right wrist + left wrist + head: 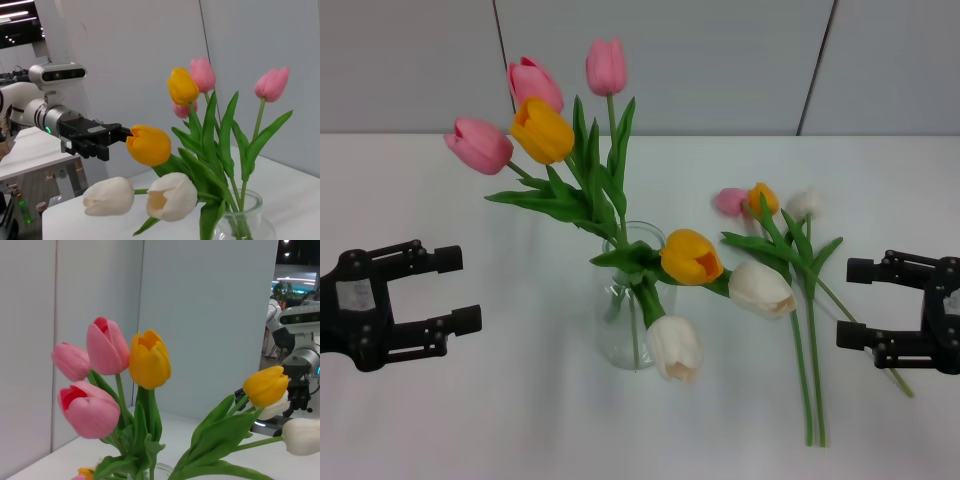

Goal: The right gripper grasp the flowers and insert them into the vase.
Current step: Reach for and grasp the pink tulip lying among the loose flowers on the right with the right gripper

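The flowers (790, 250), small pink, orange and white tulips on long green stems, lie flat on the white table right of the vase (632, 335). Their buds point away from me. The clear glass vase stands at the middle and holds several larger tulips (542, 130), two white ones drooping over its rim. My right gripper (850, 302) is open just right of the lying stems, with nothing between its fingers; one stem end reaches below it. The left gripper (463, 290) hangs open well left of the vase. The right wrist view shows the vase (247, 222) close by.
The larger tulips' leaves and blooms (690, 257) spread out from the vase toward the lying flowers. A grey panelled wall (720, 60) closes off the table's far edge. The left gripper (117, 140) shows far off in the right wrist view.
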Robot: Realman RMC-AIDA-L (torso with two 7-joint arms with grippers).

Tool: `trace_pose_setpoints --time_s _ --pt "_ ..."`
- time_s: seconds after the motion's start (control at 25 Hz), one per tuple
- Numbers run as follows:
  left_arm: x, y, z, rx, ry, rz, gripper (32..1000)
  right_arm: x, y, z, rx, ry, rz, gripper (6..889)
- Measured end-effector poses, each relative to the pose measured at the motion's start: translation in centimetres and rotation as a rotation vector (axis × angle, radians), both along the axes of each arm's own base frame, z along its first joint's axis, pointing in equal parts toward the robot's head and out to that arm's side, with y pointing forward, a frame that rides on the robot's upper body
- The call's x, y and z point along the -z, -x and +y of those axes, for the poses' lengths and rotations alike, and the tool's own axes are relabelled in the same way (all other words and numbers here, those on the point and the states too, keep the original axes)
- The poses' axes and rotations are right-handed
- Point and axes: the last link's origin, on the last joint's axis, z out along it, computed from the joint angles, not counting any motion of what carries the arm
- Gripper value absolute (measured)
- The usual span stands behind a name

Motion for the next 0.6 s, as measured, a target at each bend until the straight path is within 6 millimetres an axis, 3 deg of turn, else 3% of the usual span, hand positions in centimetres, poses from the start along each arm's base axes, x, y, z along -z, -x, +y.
trace_pose_setpoints --time_s 0.6 --pt "0.23 0.05 -0.16 0.001 0.001 -0.002 798 -0.01 -0.14 0.17 0.009 -0.012 -0.007 838"
